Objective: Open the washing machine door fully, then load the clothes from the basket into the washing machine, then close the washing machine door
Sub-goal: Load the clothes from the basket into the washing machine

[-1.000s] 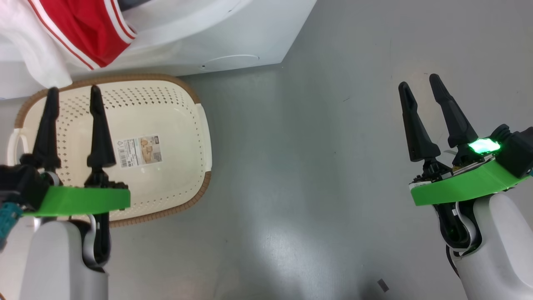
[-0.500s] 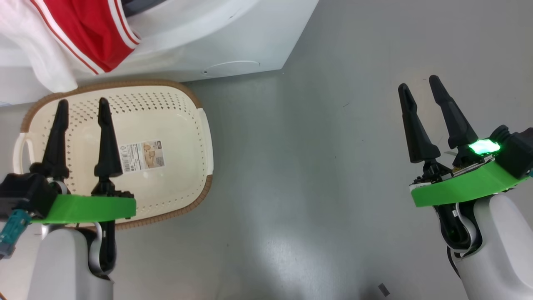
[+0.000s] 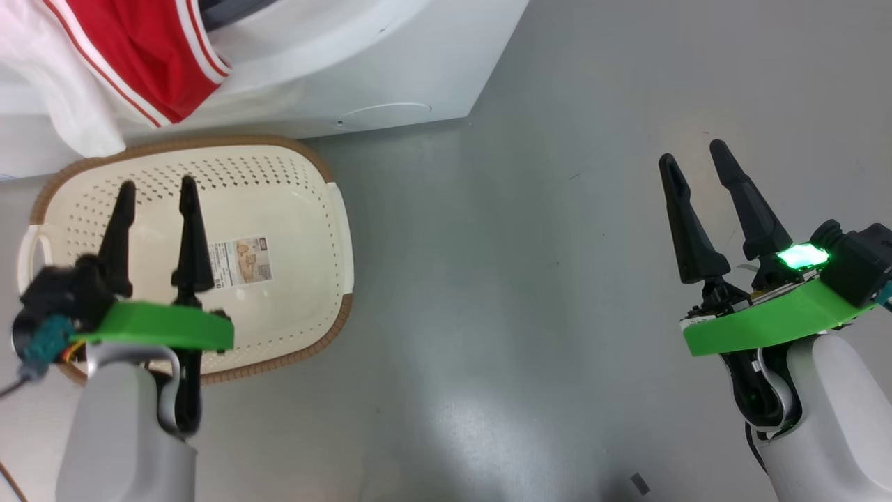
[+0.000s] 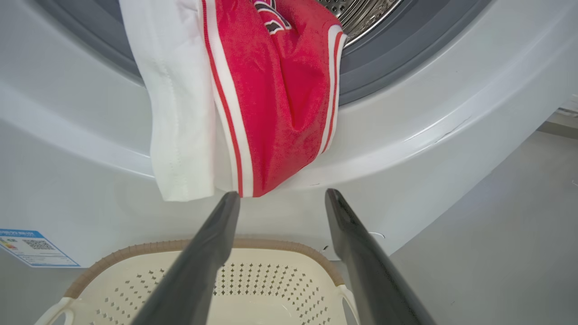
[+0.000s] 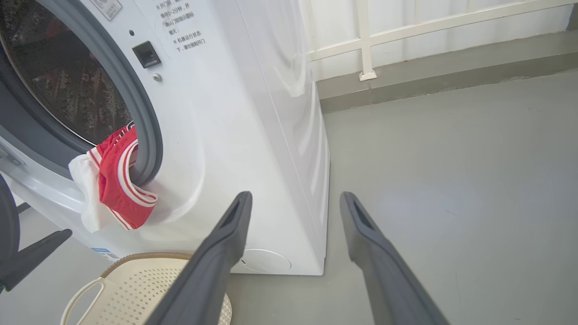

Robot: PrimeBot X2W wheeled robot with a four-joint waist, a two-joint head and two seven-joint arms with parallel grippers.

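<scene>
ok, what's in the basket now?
Just a sticker on the bottom of the basket; the clothes hang out of the washer. The left end effector and its arm cover the near left corner, so that part can't be checked.

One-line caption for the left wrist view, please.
Open left gripper above the basket, facing red clothes draped over the washing machine opening's lip.
</scene>
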